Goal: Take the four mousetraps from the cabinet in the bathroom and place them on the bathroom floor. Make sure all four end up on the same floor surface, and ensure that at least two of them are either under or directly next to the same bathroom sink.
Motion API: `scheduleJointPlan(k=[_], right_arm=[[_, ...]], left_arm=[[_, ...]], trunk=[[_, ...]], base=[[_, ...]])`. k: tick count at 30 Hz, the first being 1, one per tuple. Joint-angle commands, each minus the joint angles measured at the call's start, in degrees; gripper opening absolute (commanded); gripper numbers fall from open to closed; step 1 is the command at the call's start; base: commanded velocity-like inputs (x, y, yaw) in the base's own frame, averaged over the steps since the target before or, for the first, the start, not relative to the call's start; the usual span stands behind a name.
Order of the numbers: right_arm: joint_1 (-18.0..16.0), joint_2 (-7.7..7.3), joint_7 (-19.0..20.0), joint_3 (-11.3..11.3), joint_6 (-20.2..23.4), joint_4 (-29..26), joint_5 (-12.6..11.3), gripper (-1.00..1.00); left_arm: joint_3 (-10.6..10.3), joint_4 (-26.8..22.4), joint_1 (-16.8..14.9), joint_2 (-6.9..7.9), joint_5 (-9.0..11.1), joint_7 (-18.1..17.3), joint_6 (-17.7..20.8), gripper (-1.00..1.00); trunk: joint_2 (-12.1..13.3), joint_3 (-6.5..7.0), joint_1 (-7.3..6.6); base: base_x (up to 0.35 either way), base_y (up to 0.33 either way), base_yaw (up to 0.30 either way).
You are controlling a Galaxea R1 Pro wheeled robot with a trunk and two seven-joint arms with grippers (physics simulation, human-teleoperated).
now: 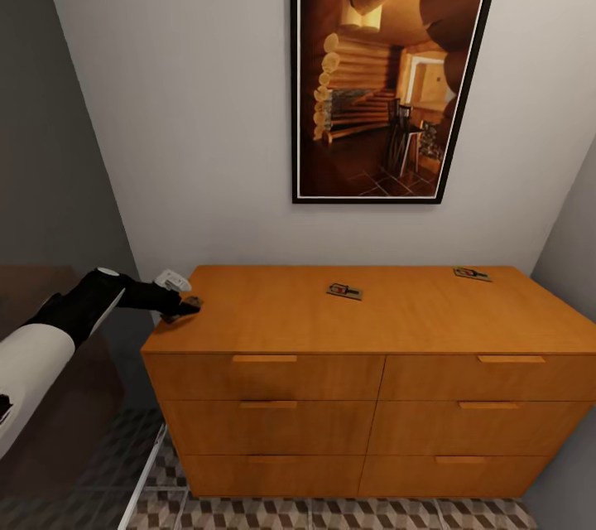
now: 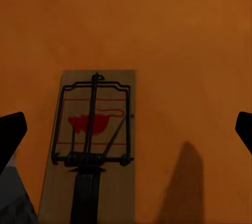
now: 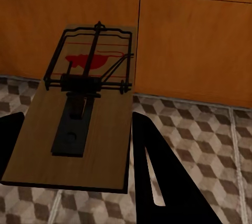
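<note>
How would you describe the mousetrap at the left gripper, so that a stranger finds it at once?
Find the orange-brown cabinet under the framed picture. On its flat top, go to the near left corner, where the left gripper hovers. The mousetrap lies flat there between the open fingers; two other mousetraps lie further right, in the middle and at the back right corner.

The two flat tan wooden mousetraps (image 1: 343, 291) (image 1: 472, 273) on the orange-brown wooden cabinet (image 1: 273, 323) are too small for detail. The black left gripper (image 1: 184, 308) hides whatever lies beneath it. The wood-interior framed picture (image 1: 389, 66) is cut off above.
</note>
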Motion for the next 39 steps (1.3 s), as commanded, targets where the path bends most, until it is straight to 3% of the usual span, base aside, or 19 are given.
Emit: scheduleJointPlan(k=[1, 39], right_arm=[[0.0, -0.02, 0.3, 0.0, -0.1, 0.0, 0.0, -1.0], [0.0, 0.0, 0.3, 0.0, 0.0, 0.0, 0.0, -1.0]], left_arm=[[-0.1, 0.2, 0.0, -0.06, -0.2, -0.2, 0.4, 1.0], [-0.1, 1.8, 0.0, 0.44, -0.2, -0.2, 0.2, 1.0]], trunk=[[0.0, -0.06, 0.0], [0.0, -0.06, 0.0]], base=[[0.0, 0.0, 0.0], [0.0, 0.0, 0.0]])
